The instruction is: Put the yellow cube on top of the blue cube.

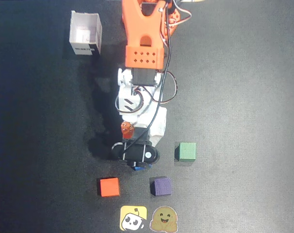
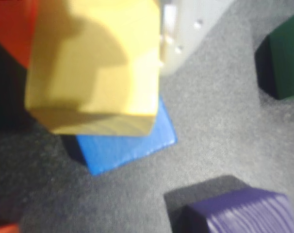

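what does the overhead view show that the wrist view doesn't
Only the overhead view shows the arm, the white box, the two stickers and the whole orange cube.

Only the wrist view shows the yellow cube, close up and over the blue cube; overhead, the hand hides it.

Both show the blue cube, only a sliver overhead, the green cube and the purple cube, on the dark mat.
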Robot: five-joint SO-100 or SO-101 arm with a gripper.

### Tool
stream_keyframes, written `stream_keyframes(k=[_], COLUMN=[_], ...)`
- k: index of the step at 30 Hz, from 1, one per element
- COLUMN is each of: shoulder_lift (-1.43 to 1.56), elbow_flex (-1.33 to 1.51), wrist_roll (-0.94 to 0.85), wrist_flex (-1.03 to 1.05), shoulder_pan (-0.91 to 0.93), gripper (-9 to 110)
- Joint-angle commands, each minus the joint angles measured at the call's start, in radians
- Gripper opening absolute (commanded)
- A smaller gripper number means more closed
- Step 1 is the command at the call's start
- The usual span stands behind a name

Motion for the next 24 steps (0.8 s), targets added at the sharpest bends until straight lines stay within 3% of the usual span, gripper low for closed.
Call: stream_keyframes(k=[1,24], shoulder_lift=[0.015,-0.114], elbow_flex=[-0.075,-0.196], wrist_roll=[0.002,0.002], wrist_flex=[0.032,0.094], shoulder_pan=[-0.009,-0.011], gripper=[12,12])
